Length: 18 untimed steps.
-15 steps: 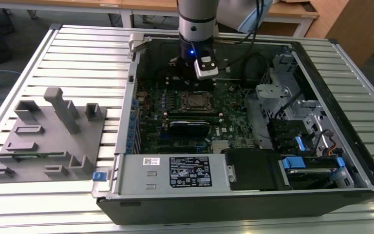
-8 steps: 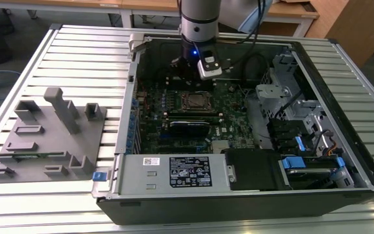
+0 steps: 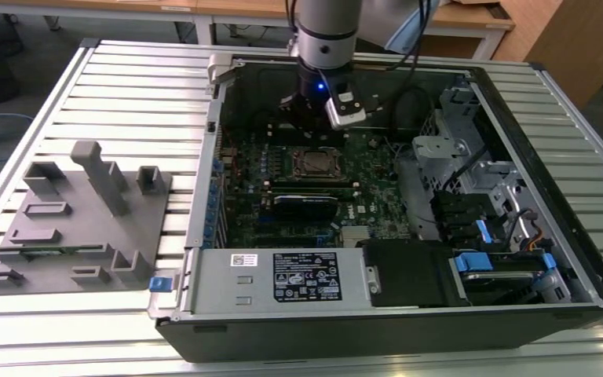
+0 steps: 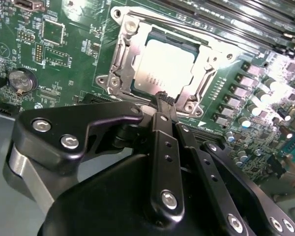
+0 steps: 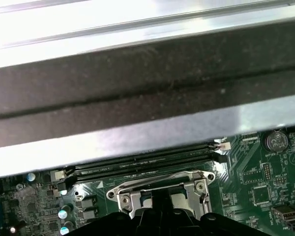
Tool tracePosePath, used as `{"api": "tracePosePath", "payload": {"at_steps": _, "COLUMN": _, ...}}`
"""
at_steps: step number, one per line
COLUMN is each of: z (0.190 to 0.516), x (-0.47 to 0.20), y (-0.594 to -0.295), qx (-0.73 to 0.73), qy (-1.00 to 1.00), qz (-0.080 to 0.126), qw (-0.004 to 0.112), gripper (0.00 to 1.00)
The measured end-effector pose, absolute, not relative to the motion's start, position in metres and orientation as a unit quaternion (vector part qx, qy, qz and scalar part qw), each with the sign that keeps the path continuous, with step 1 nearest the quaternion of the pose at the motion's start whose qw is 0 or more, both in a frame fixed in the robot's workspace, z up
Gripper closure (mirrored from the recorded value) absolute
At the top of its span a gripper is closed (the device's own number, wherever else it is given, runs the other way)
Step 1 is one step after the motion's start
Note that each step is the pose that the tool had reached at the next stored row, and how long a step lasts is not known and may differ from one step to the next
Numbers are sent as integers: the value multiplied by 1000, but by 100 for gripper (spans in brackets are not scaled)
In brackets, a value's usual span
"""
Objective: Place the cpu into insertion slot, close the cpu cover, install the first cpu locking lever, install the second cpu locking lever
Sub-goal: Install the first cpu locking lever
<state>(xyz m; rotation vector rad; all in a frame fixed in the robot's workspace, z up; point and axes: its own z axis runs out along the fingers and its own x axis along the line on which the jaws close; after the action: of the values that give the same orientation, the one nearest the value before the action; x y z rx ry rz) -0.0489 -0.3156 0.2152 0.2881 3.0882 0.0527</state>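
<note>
- Presently the hand [image 4: 163, 98] is hanging low inside the open computer case [image 3: 553, 259], its two black fingers [image 4: 166, 147] drawn together into one narrow stack in the second wrist view; it is reading as clenched, with nothing gripped between them.
- Its tip is sitting just off the near edge of the insertion slot [image 4: 119, 64], at or just short of the metal frame; whether it is touching is not something I can tell.
- From the fingertips the socket is lying at about 12 o'clock in the second wrist view, and the fingers' long axis is pointing straight across its middle.
- Inside, the cpu [image 4: 166, 64] is lying flat and square in the socket, its dull silvery top facing up, so the first step is looking done.
- Around the chip, the cpu cover [image 4: 206, 66] is appearing to lie down over its edges, the chip showing through the cut-out; whether either locking lever is latched is not clear.
- Outward, in the exterior view, the arm [image 3: 328, 35] is coming down from 12 o'clock over the green motherboard [image 3: 380, 200], with the socket [image 3: 316, 163] just below the hand.
- Farther out, at 9 o'clock from the case, a grey fixture tray [image 3: 71, 228] is resting on the slatted surface [image 3: 123, 86], well apart from the work.
</note>
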Motion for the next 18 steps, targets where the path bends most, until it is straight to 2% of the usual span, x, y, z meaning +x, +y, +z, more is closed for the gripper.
{"api": "tracePosePath", "payload": {"at_steps": 8, "z": 214, "x": -45, "y": -317, "qx": 77, "qy": 997, "qz": 12, "qw": 15, "gripper": 89}}
{"api": "tracePosePath", "payload": {"at_steps": 18, "z": 214, "x": -45, "y": -331, "qx": 70, "qy": 997, "qz": 11, "qw": 15, "gripper": 89}}
